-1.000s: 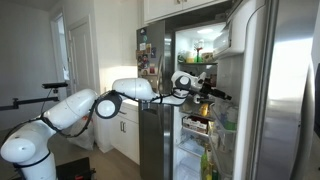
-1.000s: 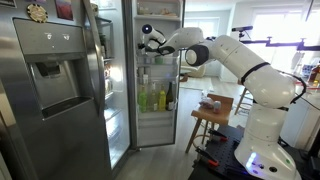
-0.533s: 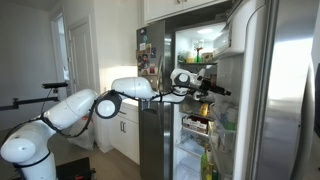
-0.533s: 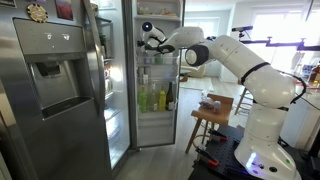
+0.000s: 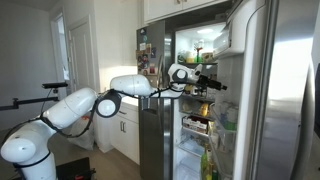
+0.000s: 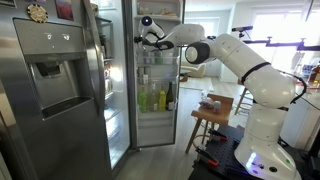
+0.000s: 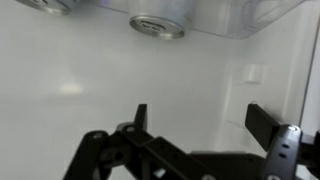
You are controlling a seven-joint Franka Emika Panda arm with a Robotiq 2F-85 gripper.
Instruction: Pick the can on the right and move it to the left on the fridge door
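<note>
Wrist view: we are looking at the gripper hanging wide open, its dark fingers spreading well apart, gripping nothing and touching nothing. The can is sitting at the top edge of this view, its round metal end facing us, clear of the fingers. A second can is showing at the top corner beside it. In both exterior views we are seeing the arm reaching high toward the white inner side of the fridge door, the gripper hovering near its upper shelf bins.
</note>
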